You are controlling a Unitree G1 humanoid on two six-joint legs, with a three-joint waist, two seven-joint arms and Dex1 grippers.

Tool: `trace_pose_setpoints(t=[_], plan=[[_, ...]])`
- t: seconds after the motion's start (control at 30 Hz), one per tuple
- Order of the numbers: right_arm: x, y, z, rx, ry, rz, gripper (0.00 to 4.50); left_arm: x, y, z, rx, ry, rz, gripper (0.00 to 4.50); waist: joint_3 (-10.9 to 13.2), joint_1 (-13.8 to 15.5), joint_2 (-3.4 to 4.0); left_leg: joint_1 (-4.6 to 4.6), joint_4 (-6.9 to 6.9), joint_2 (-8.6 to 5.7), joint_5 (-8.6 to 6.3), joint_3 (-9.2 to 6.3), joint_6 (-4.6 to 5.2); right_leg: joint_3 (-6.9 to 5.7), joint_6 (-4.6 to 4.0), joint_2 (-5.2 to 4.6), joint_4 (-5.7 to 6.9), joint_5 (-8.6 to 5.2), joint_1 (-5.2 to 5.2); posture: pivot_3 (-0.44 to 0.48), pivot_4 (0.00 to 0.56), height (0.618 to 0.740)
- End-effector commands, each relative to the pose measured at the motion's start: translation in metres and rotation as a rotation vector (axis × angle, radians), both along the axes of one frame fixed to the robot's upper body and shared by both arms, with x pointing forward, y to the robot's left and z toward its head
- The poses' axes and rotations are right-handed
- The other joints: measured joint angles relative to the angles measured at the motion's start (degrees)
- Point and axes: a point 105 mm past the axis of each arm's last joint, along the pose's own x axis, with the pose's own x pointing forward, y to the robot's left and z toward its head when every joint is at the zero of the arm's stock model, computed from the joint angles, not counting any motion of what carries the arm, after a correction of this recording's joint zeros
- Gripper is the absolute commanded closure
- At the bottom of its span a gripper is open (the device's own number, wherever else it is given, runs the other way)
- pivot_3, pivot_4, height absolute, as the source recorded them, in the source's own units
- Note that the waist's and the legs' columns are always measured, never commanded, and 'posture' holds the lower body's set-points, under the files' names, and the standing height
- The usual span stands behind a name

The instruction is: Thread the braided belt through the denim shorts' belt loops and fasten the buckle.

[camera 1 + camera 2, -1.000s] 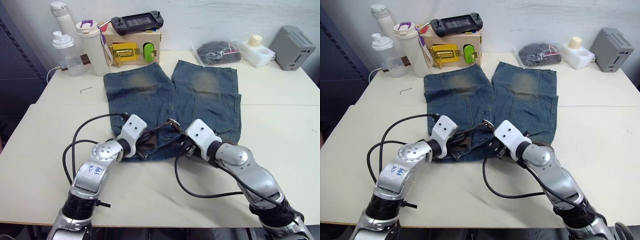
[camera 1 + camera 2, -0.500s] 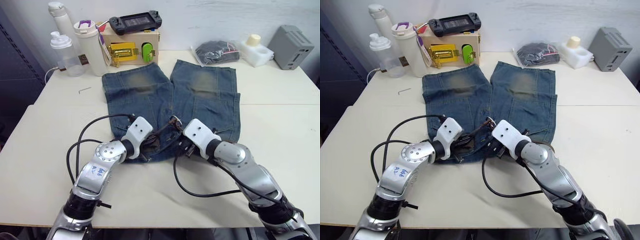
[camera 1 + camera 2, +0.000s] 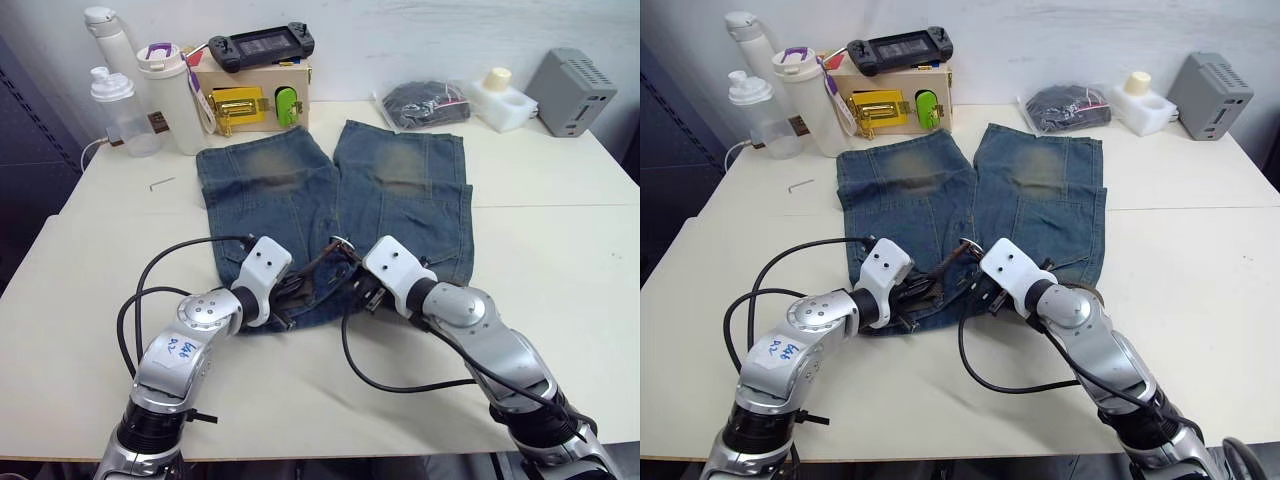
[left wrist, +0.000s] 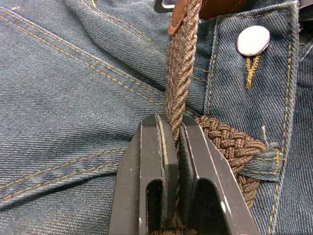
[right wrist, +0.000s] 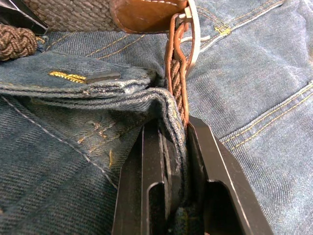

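Pinching braided belt (image 4: 180, 88): left fingers (image 4: 161, 161); right fingers (image 5: 156, 171) clamp denim shorts (image 5: 73, 147) beside buckle (image 5: 191, 36).

Both arms crowd the waistband of the denim shorts (image 3: 400, 190), their black cables (image 3: 380, 375) looping over the near table (image 3: 560, 260). Bare tabletop lies open on both sides of the shorts. The far edge is blocked by bottles (image 3: 150, 95), a wooden box (image 3: 250, 95), a dark bag (image 3: 420, 100) and a grey device (image 3: 572, 90).
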Motion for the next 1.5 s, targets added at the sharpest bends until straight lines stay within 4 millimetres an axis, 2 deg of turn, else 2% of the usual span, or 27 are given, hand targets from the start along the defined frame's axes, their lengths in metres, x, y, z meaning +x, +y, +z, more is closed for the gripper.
trace_pose_setpoints(t=[0.03,0.23,0.53,1.0,1.13,1.3,1.5], plan=[[0.007,-0.007,0.022,0.038,-0.083,-0.047,4.47,-0.012,0.004,-0.039,0.03,0.174,0.013,4.5,0.0,0.02,0.0,0.05,-0.03,0.0,0.0,0.0,0.0,-0.01,0.0,0.01,-0.12,0.0,0.08,0.0,0.15,0.645],[0.01,-0.007,0.034,0.11,-0.096,-0.067,4.47,-0.011,0.012,-0.042,0.022,0.184,0.048,4.5,-0.01,0.01,0.01,0.2,-0.12,0.0,0.0,-0.03,0.0,-0.02,0.0,0.04,-0.24,0.0,0.23,0.0,0.15,0.645],[0.0,-0.002,0.023,0.073,-0.062,-0.017,4.47,-0.004,0.01,-0.036,0.004,0.16,0.064,4.5,-0.01,0.02,0.01,0.19,-0.12,0.0,0.0,-0.03,0.0,-0.01,0.0,0.04,-0.29,0.0,0.25,0.0,0.15,0.645],[-0.003,-0.001,0.019,0.068,-0.042,-0.005,4.47,-0.001,0.01,-0.036,-0.01,0.159,0.085,4.5,-0.01,0.27,0.01,0.2,-0.11,0.0,0.0,-0.03,0.0,-0.01,0.0,0.04,-0.39,0.0,0.31,0.0,0.15,0.645],[-0.009,0.006,0.018,0.052,-0.039,0.051,4.47,0.003,0.009,-0.035,-0.014,0.152,0.092,4.5,-0.01,0.59,0.01,0.2,-0.11,0.0,0.0,-0.03,0.01,-0.01,0.0,0.05,-0.44,0.0,0.34,0.0,0.15,0.645],[-0.017,0.013,0.011,0.026,-0.012,0.106,4.47,0.009,-0.005,-0.029,-0.017,0.125,0.055,4.5,-0.01,1.38,0.01,0.2,-0.11,0.01,0.04,-0.02,0.01,-0.01,0.0,0.05,-0.62,0.0,0.42,0.0,0.15,0.645],[-0.027,0.019,-0.003,-0.026,0.041,0.179,4.47,0.015,-0.042,-0.01,-0.053,0.035,-0.083,4.5,-0.01,2.36,0.0,0.18,-0.11,-0.02,0.15,-0.03,0.07,0.0,0.21,0.07,-0.83,0.11,0.54,0.0,0.15,0.645]])
